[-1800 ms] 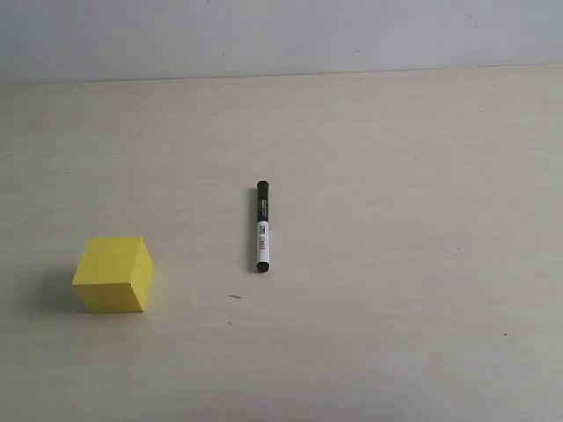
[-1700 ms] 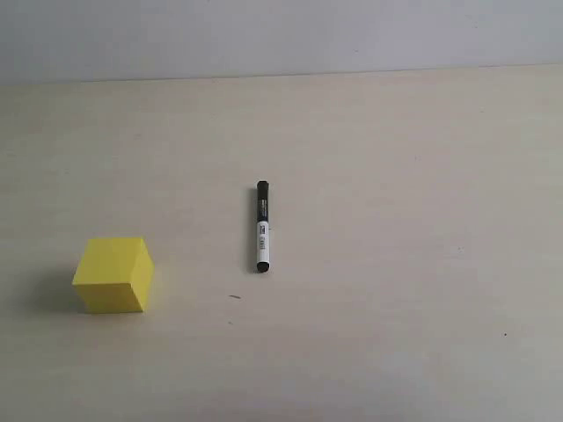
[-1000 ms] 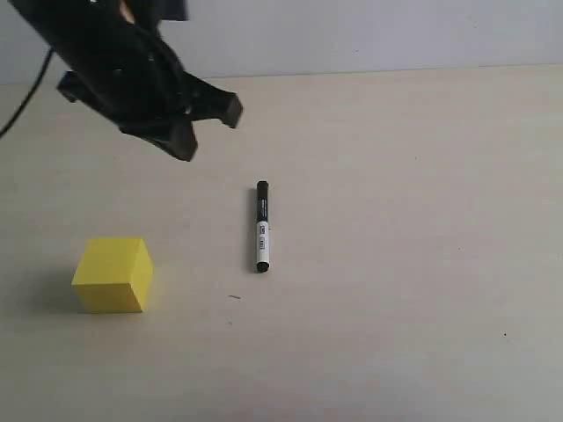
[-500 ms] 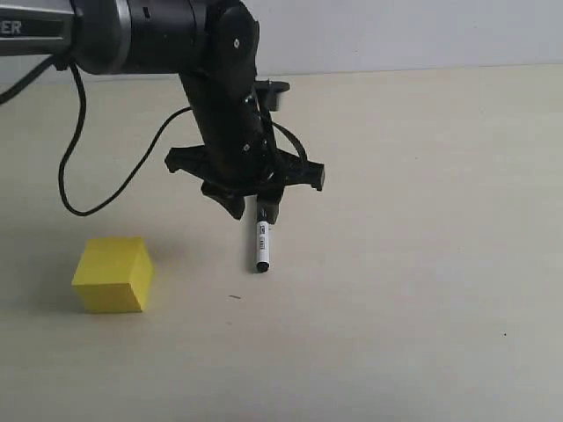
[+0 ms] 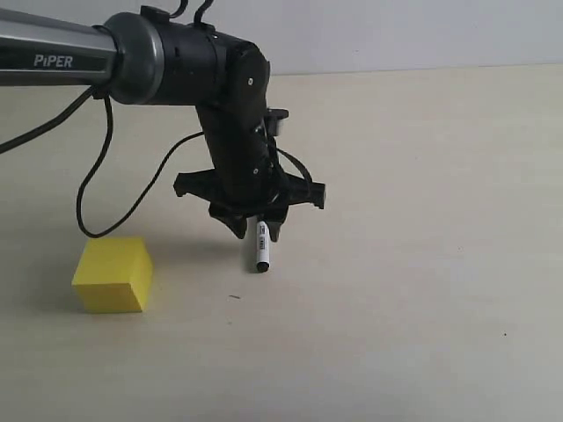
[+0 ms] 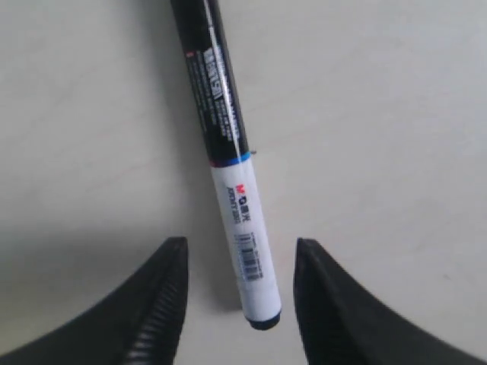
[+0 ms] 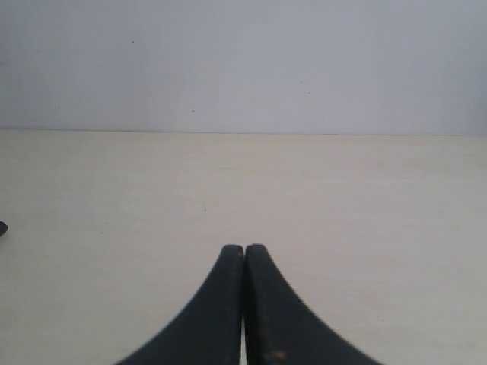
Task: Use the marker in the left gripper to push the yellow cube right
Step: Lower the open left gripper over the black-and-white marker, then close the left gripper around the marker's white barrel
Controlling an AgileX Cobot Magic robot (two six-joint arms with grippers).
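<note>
The marker (image 5: 261,251) lies flat on the table, its white barrel end toward the front; its black cap is hidden behind my arm in the exterior view. My left gripper (image 5: 258,230) hangs open just over it, one finger on each side of the barrel. In the left wrist view the marker (image 6: 228,167) lies between the open fingers (image 6: 163,304) with gaps on both sides. The left gripper (image 6: 238,251) holds nothing. The yellow cube (image 5: 113,274) sits on the table well to the left of the marker, untouched. My right gripper (image 7: 244,251) is shut and empty, out of the exterior view.
The black-and-grey arm marked PIPER (image 5: 97,53) reaches in from the upper left, with a black cable (image 5: 110,189) looping down toward the cube. A pale wall (image 5: 396,31) bounds the table's far edge. A small dark speck (image 5: 235,297) lies on the table.
The left arm came in from the upper left and has lowered over the marker, bringing its open fingers down around the barrel. Marker and cube have not moved.
</note>
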